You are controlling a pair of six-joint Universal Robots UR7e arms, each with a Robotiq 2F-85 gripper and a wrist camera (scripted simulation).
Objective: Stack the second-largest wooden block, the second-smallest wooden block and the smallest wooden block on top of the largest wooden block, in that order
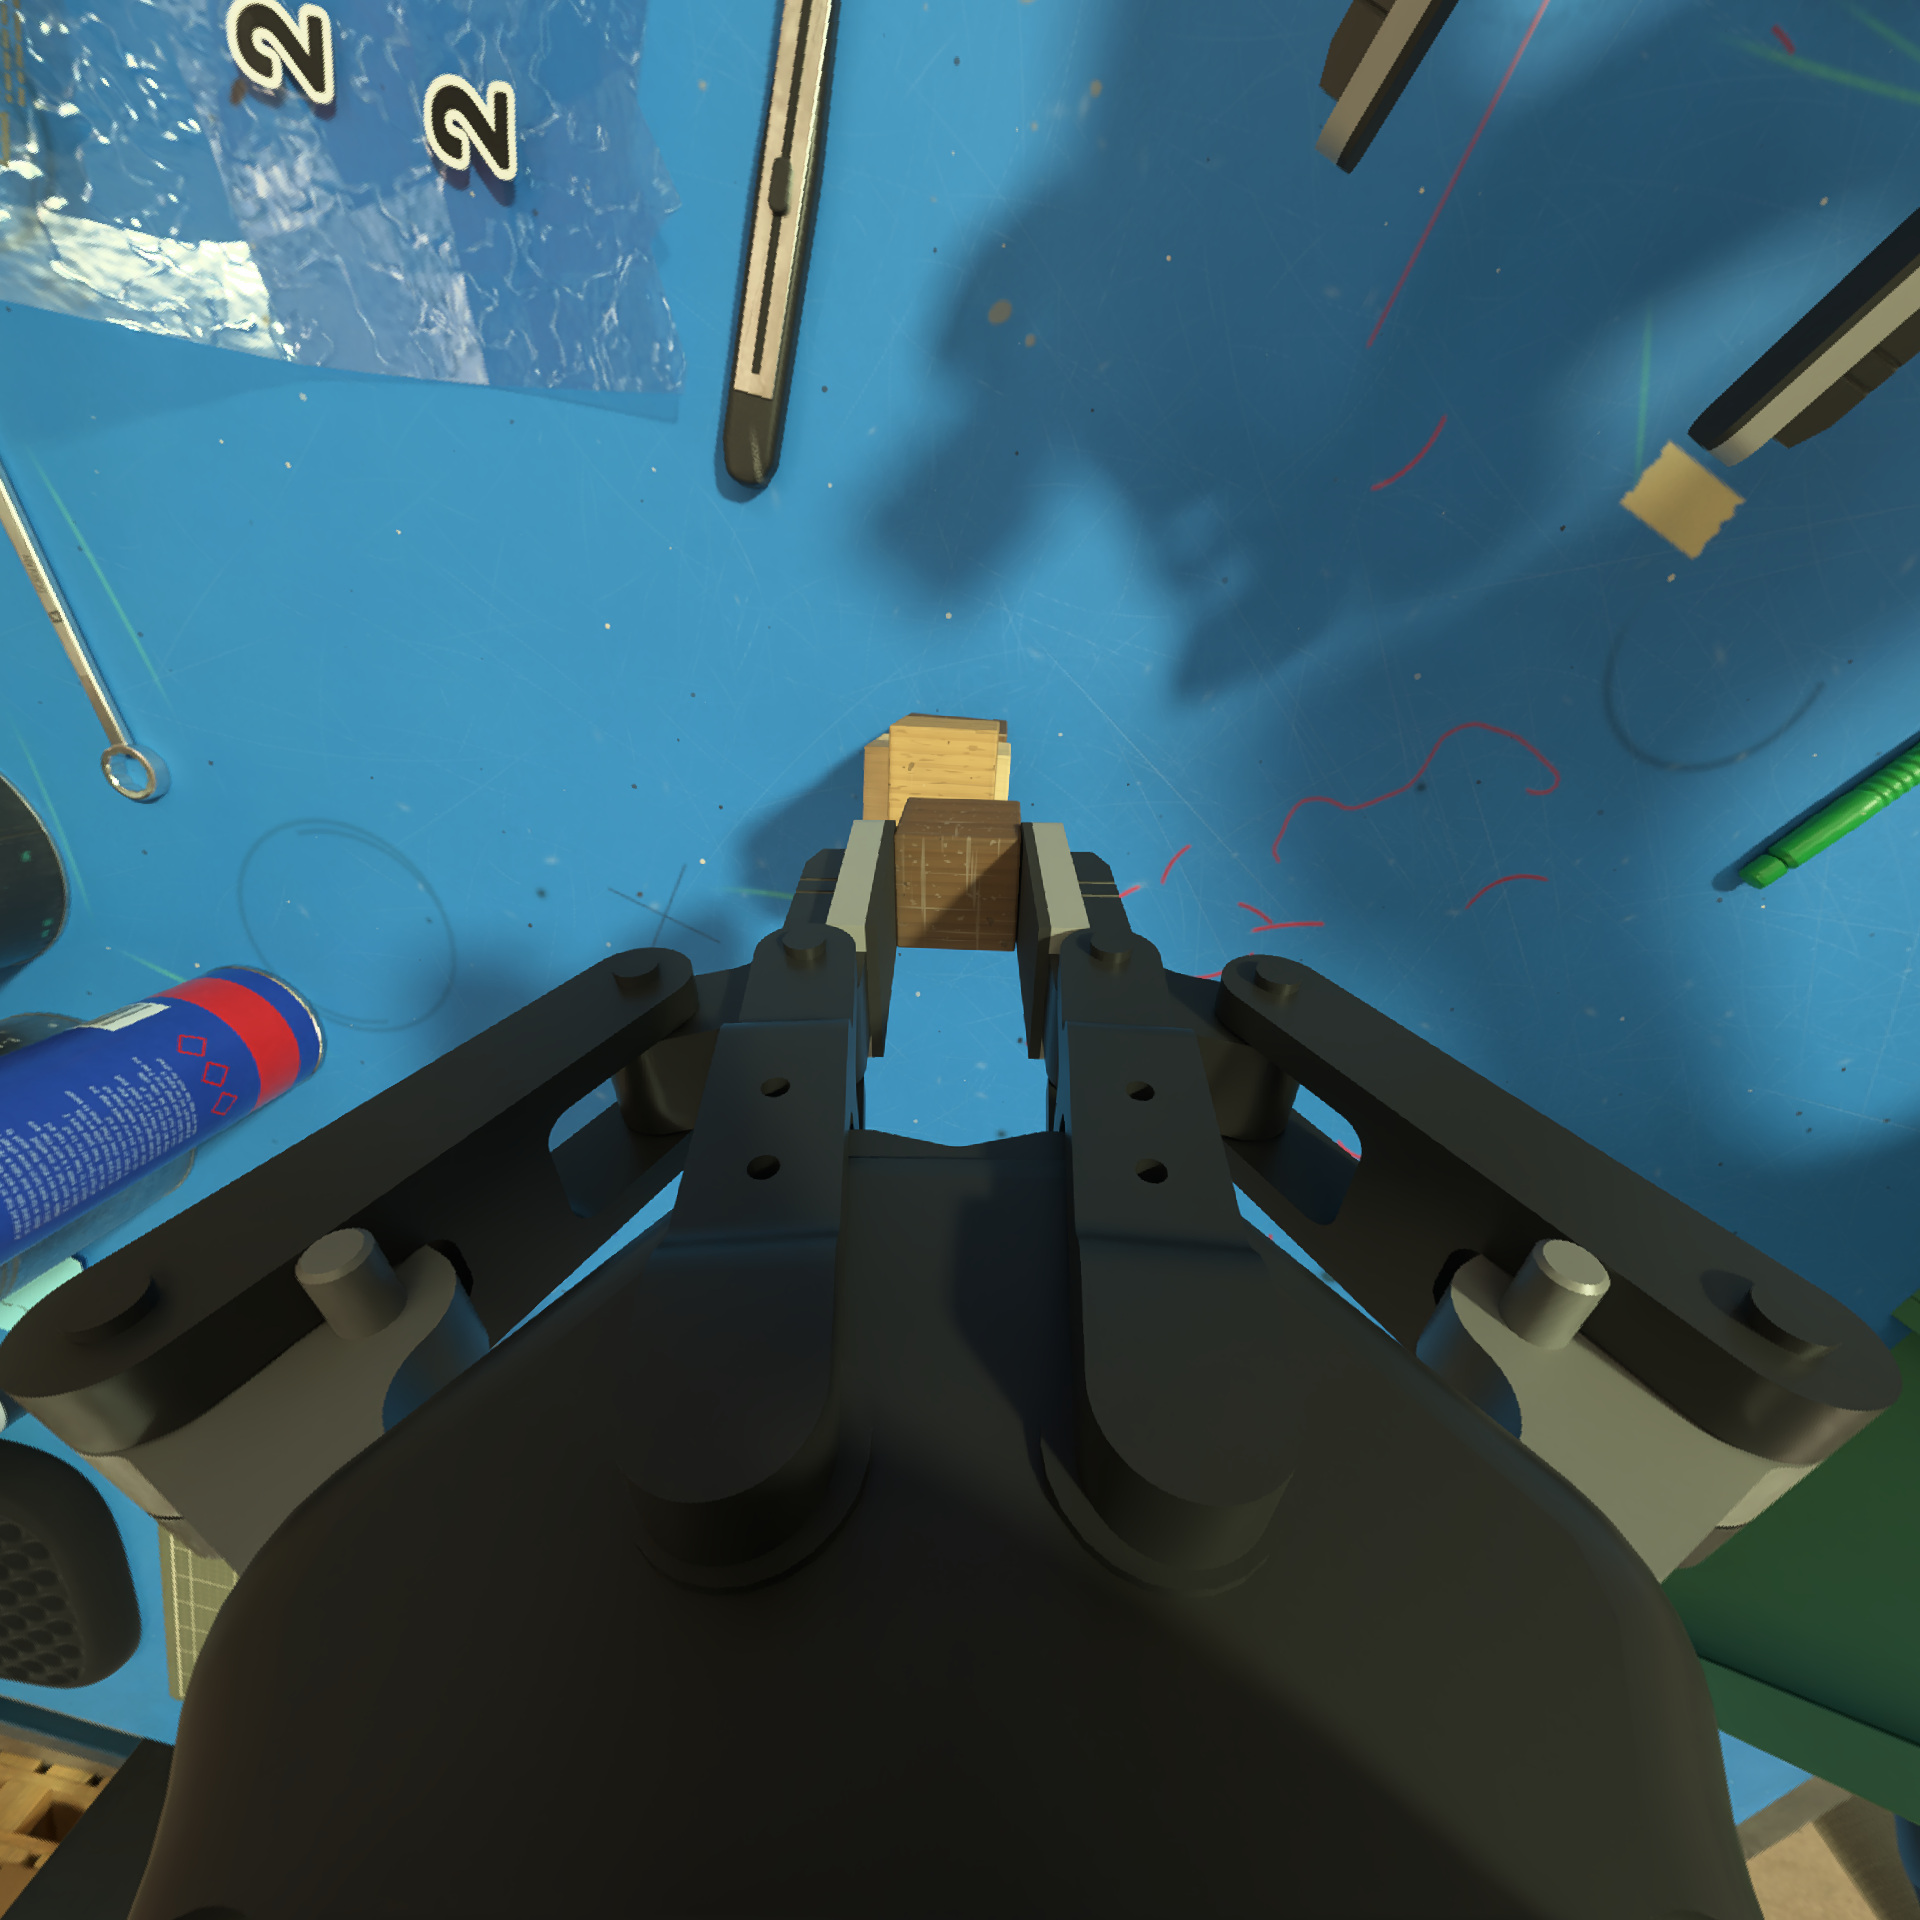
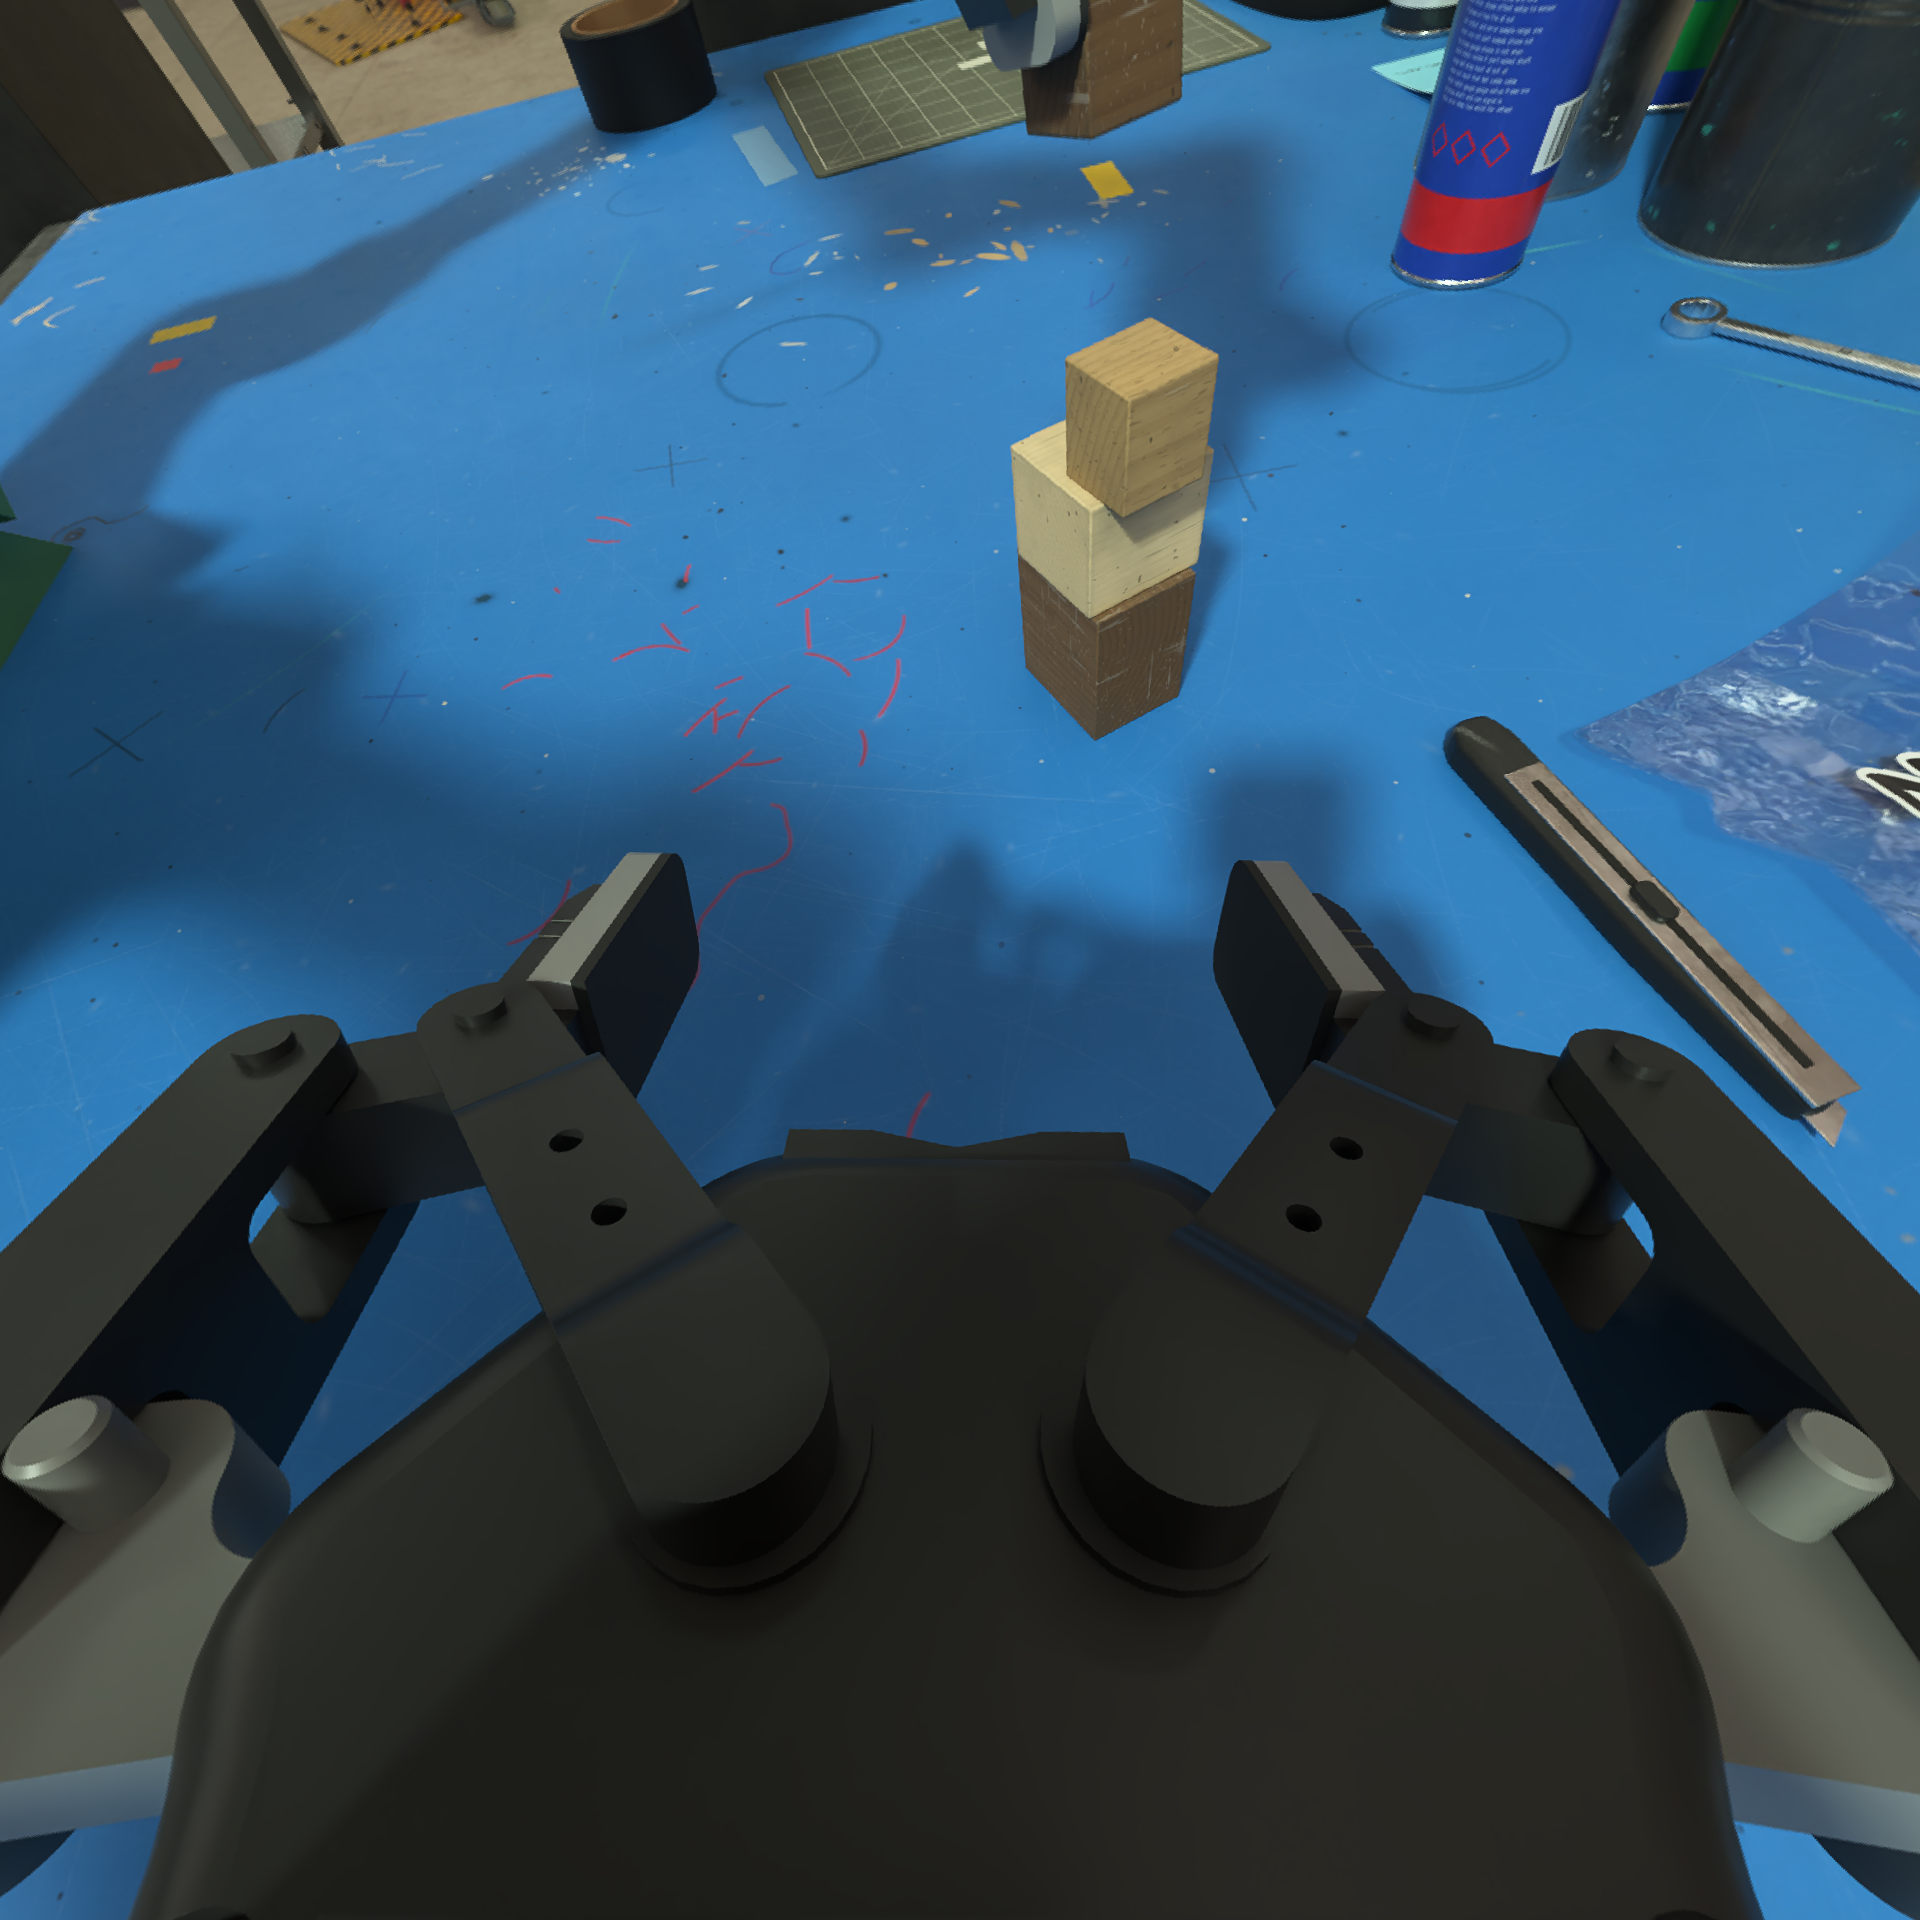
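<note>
A stack of three wooden blocks stands on the blue table: a dark brown block (image 2: 1107, 655) at the bottom, a pale cream block (image 2: 1101, 525) on it, a light tan block (image 2: 1141, 416) on top, turned a little. My left gripper (image 1: 956, 883) is shut on a small dark brown block (image 1: 956, 878) and holds it high above the stack, whose tan top (image 1: 940, 767) shows just beyond it. That held block also shows at the top of the right wrist view (image 2: 1107, 68). My right gripper (image 2: 954, 935) is open and empty, low and in front of the stack.
A utility knife (image 2: 1652, 920) lies right of the stack in the right wrist view, but beyond it and to the left in the left wrist view (image 1: 774, 239). A blue and red spray can (image 2: 1486, 145), a dark container (image 2: 1787, 135), a wrench (image 2: 1787, 343), a tape roll (image 2: 639, 62), a cutting mat (image 2: 914, 94) and a plastic bag (image 1: 312, 177) surround it.
</note>
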